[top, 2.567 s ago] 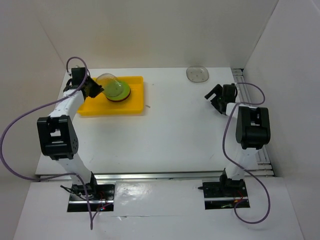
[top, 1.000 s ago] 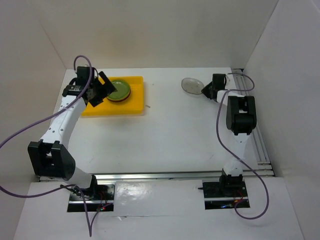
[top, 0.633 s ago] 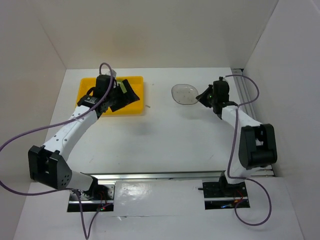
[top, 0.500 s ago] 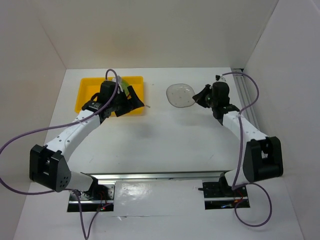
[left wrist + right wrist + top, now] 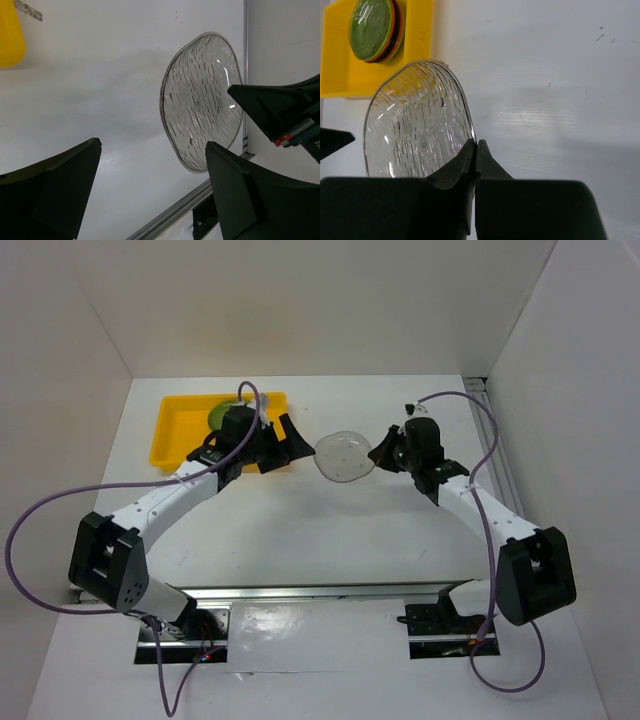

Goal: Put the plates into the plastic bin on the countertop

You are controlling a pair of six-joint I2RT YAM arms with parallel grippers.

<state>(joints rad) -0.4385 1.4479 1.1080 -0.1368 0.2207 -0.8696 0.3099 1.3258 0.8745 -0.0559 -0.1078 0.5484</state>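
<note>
A translucent grey plate point(image 5: 342, 455) hangs tilted on edge above the middle of the countertop point(image 5: 330, 525). My right gripper point(image 5: 383, 452) is shut on its right rim. In the right wrist view the jaws point(image 5: 476, 147) pinch the plate's edge point(image 5: 415, 130). My left gripper point(image 5: 290, 445) stands open just left of the plate, not touching it. From the left wrist the plate point(image 5: 200, 100) shows ahead of the wide-apart left fingers point(image 5: 240, 200). The yellow plastic bin point(image 5: 180, 430) lies at the back left. It holds a stack of plates point(image 5: 375, 30) with a clear one on top of a green one.
A metal rail point(image 5: 500, 470) runs along the countertop's right side. White walls close in the back and both sides. The left forearm point(image 5: 160, 500) stretches diagonally from the near left toward the bin's right end.
The right arm has carried the grey plate from the back right to the middle. The left arm has swung right, away from over the bin, toward the plate, now open.
</note>
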